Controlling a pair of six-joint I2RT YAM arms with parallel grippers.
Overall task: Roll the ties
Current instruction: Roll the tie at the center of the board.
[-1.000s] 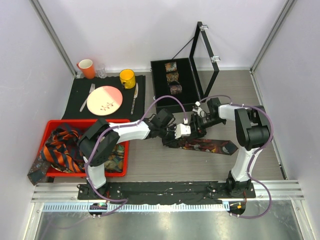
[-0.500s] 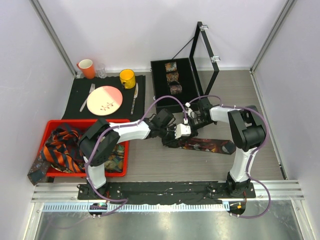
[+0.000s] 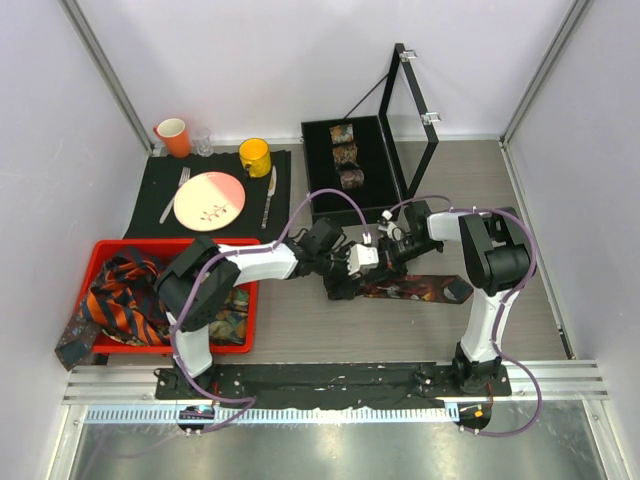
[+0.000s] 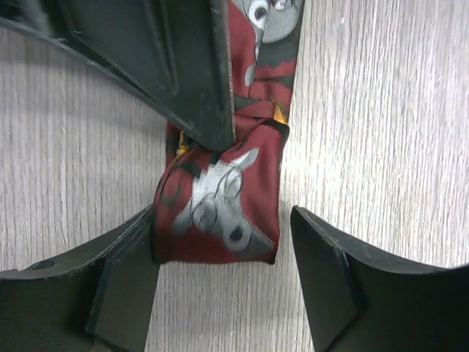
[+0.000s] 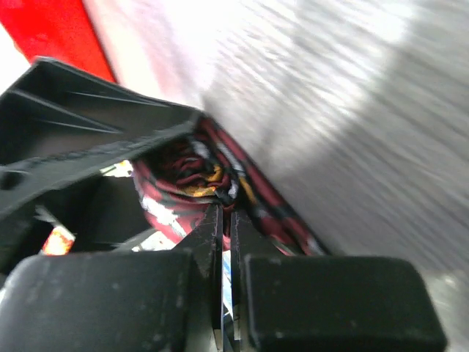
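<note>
The left gripper (image 4: pixel 222 220), jaws spread, straddles the folded end of the dark red tie (image 4: pixel 242 183) on the table (image 4: pixel 381 110), one finger touching it. Beyond, the right gripper (image 5: pixel 226 213), fingers pressed together, meets the fold; any pinch is unclear.

Grey wood-grain tabletop (image 3: pixel 300 335) fills the middle. Plain pale lilac wall panels: back (image 3: pixel 260 60) at 12 o'clock, left (image 3: pixel 40 200) at 9, right (image 3: pixel 600 200) at 3. Slanted aluminium frame posts (image 3: pixel 105 75) stand in the far corners. Black rectangular placemat (image 3: pixel 150 215) at 11 o'clock, red plastic crate (image 3: pixel 130 244) at 9, black open-lidded box (image 3: pixel 318 180) at 12. Ribbed aluminium rail (image 3: pixel 110 383) runs along 6 o'clock, brushed steel sheet (image 3: pixel 330 450) beyond it, catching glare. Light even, bright.
</note>
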